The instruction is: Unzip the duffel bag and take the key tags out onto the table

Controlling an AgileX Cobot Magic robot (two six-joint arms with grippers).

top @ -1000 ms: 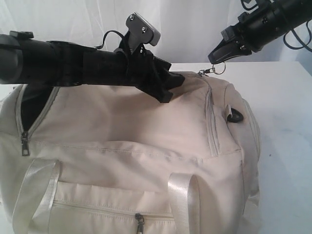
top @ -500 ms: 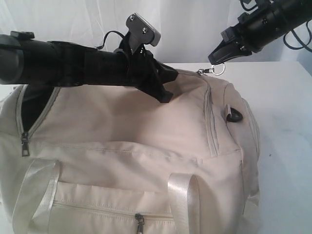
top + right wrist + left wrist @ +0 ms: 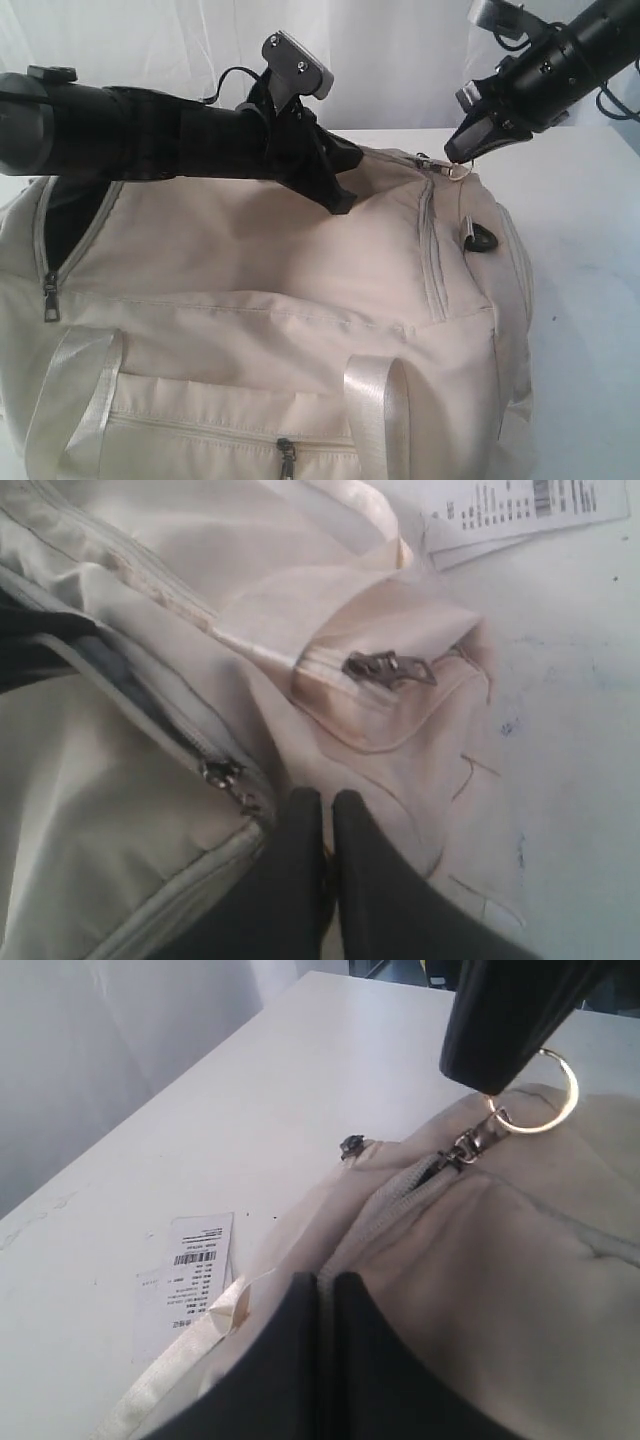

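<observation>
Unzipping in hand. Right claw [image 3: 462, 158] clamped on zipper ring [image 3: 572, 1095] at 1 o'clock of duffel bag [image 3: 250, 280]; left claw [image 3: 340, 198] closed against bag top. Next, I judge: let go of ring.

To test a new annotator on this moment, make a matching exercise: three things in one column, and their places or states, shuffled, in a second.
Things:
1. left gripper
2. right gripper
3. paper label

States:
A. lying flat on the table beside the duffel bag
B. shut on the metal ring of a zipper pull
C. shut on the fabric on top of the duffel bag

Pairs: 1-C, 2-B, 3-A
</observation>
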